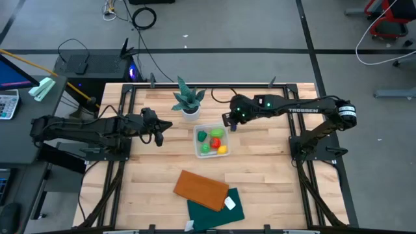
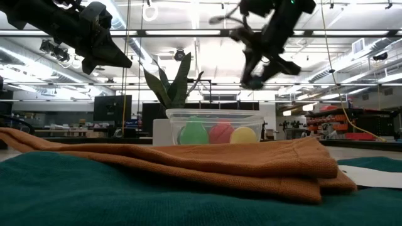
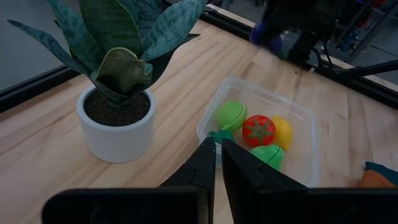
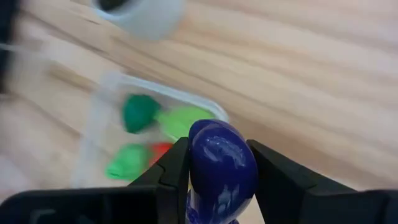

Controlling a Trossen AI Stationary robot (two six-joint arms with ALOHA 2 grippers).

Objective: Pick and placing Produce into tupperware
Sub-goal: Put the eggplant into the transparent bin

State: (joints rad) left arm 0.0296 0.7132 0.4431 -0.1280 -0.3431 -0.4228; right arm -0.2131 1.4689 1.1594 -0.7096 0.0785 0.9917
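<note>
The clear tupperware sits mid-table with red, yellow, two light green and one dark green produce inside. My right gripper hangs in the air just past the tub's far right corner, shut on the purple produce. It shows high above the tub in the low view. My left gripper waits shut and empty above the table left of the tub, its fingertips pointing toward it. My right gripper pinches the purple produce between its two fingers, one on each of its sides. The fingers slant down from above, coming from the table's right. The piece is lifted clear of the table, its rounded end sticking out past the fingertips.
A spiky potted plant in a white pot stands just beyond the tub's far left corner. A folded orange-brown sheet lies over a dark green cloth near the front edge. Bare wood lies right of the tub.
</note>
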